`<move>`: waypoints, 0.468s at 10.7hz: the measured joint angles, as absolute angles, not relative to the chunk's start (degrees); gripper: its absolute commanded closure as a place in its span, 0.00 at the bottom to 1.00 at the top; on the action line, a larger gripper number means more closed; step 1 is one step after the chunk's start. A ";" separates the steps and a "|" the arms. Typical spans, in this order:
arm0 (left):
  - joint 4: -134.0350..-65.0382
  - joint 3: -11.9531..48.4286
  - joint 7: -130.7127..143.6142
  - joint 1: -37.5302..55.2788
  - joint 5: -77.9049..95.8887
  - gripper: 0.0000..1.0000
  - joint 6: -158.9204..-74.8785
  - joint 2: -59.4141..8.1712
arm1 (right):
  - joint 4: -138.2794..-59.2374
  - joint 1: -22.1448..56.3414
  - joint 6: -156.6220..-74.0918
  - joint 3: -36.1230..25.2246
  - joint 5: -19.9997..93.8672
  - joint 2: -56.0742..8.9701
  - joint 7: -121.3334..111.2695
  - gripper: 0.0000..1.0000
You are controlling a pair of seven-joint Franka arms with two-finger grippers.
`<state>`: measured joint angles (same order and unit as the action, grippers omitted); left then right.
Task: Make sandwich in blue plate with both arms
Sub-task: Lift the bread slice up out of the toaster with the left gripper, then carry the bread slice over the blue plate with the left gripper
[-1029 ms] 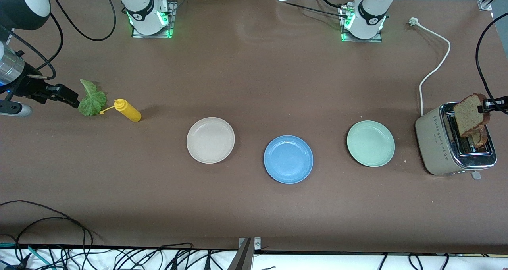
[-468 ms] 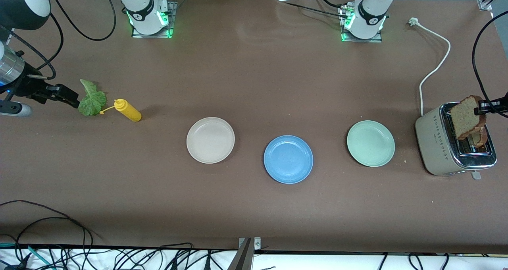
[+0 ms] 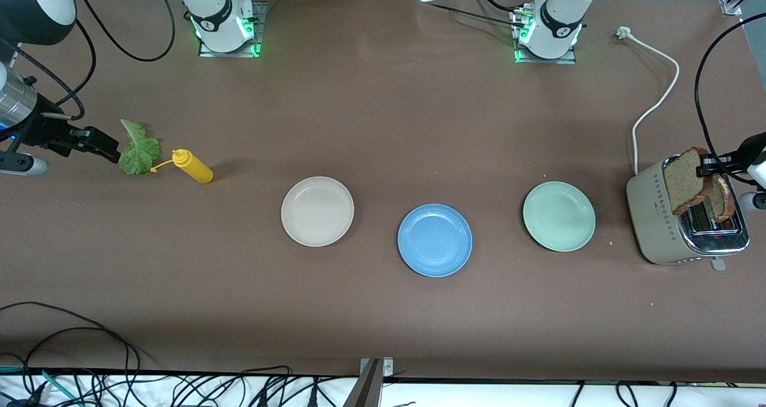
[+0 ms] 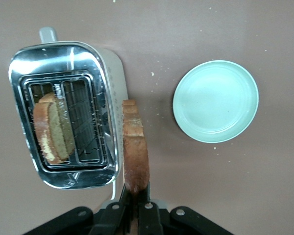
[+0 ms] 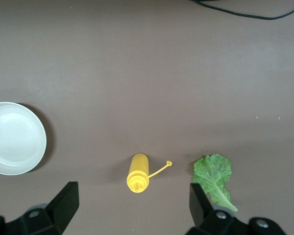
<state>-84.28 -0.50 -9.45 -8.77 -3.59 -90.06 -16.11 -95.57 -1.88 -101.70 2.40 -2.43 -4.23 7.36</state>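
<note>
Brown table [image 3: 383, 311], left end effector [image 4: 136, 196] clamping bread slice [image 4: 135, 152] above toaster [image 4: 63, 112], right end effector [image 5: 132, 205] open

Even, bright overhead light; worktop [image 3: 383, 125] evenly lit, faint sheen patch toward 12 o'clock. Soft short shadows hug plates, mustard bottle [image 3: 192, 166] shadow falls toward 3 o'clock. Glare on toaster [image 4: 63, 63] chrome top in left wrist view. Green glow at arm bases. Front view sharp; wrist-view fingers [image 5: 63, 205] slightly soft.
</note>
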 measured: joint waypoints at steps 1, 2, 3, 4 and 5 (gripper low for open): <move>-84.30 -0.46 -9.03 -8.34 -2.00 1.00 -90.02 -16.16 | -95.58 -1.88 -101.70 2.39 -2.42 -4.24 7.36 0.00; -84.45 -0.38 -8.21 -7.87 -0.04 1.00 -90.01 -16.24 | -95.57 -1.88 -101.70 2.39 -2.39 -4.23 7.35 0.00; -84.74 -0.32 -7.25 -7.22 2.47 1.00 -90.01 -16.42 | -95.57 -1.87 -101.61 2.40 -2.36 -4.19 7.35 0.00; -85.07 -0.25 -6.15 -6.42 5.56 1.00 -90.09 -16.76 | -95.50 -1.85 -101.59 2.46 -2.32 -4.03 7.36 0.00; -85.25 -0.19 -4.85 -5.66 8.89 1.00 -90.55 -17.41 | -95.37 -1.77 -101.45 2.60 -2.30 -3.75 7.36 0.00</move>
